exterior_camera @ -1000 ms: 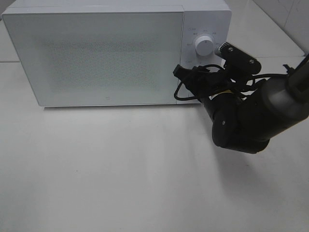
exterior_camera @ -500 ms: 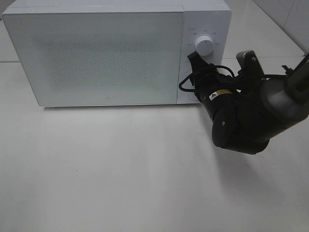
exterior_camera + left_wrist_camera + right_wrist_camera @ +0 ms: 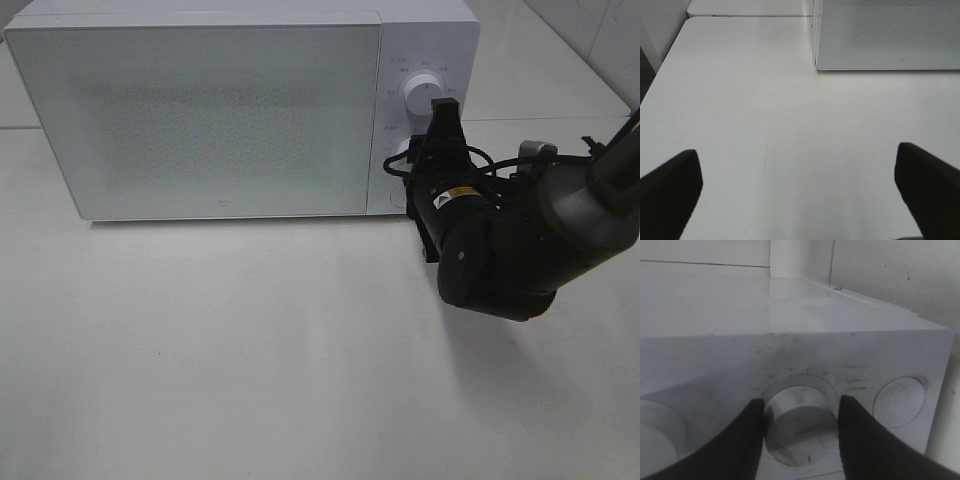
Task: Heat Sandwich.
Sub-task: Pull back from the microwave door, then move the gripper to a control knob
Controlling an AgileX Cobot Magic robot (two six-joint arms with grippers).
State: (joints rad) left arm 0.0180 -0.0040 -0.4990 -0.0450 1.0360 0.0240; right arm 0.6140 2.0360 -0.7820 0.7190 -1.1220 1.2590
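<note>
Left wrist view: my left gripper [image 3: 795, 152] hangs over the table [image 3: 765, 100], jaws spread wide, holding nothing. The microwave [image 3: 200, 120] has its door shut. My right gripper [image 3: 800, 402], partly closed, pinches the lower knob [image 3: 800, 435] on its panel. Where the sandwich is, I cannot tell.

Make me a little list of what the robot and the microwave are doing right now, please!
Microwave: white, door shut, standing on the white table
Right gripper: fingers closed on both sides of a knob on the control panel
Left gripper: open, holding nothing, above the table
Sandwich: not visible in any view
</note>
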